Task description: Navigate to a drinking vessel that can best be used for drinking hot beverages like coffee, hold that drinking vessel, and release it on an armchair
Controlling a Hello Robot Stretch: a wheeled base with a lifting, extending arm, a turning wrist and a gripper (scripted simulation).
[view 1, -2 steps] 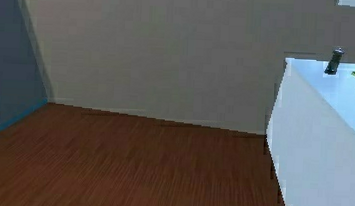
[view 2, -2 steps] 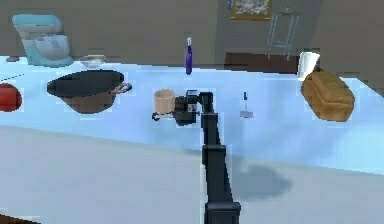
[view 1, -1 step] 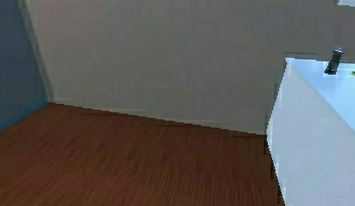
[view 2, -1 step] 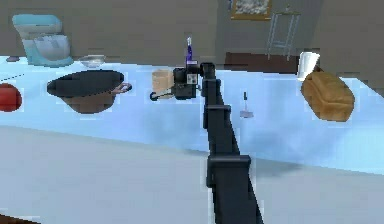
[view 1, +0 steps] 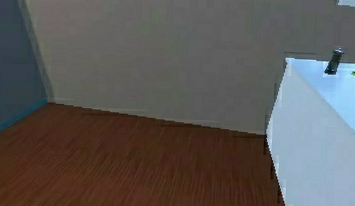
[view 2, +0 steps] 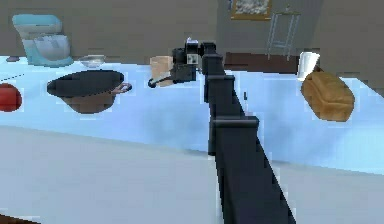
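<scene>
A tan mug-like vessel (view 2: 159, 66) stands on the pale blue counter (view 2: 150, 125) in the arm side view, left of the middle. The dark arm bar rises from the bottom edge and ends near the two white marker squares. Left of them is the gripper (view 2: 168, 78), its fingers right at the vessel. With the vessel standing on the counter at the fingers, I cannot tell whether the gripper holds anything or touches it.
On the counter stand a dark bowl-like pan (view 2: 88, 88), a light blue stand mixer (view 2: 44, 44), a red thing (view 2: 8, 97), a bread loaf (view 2: 328, 97) and a white roll (view 2: 308, 64). In the forward view, a white counter (view 1: 319, 137) with a small dark object (view 1: 333, 61) stands at the right, beside wood floor (view 1: 133, 169).
</scene>
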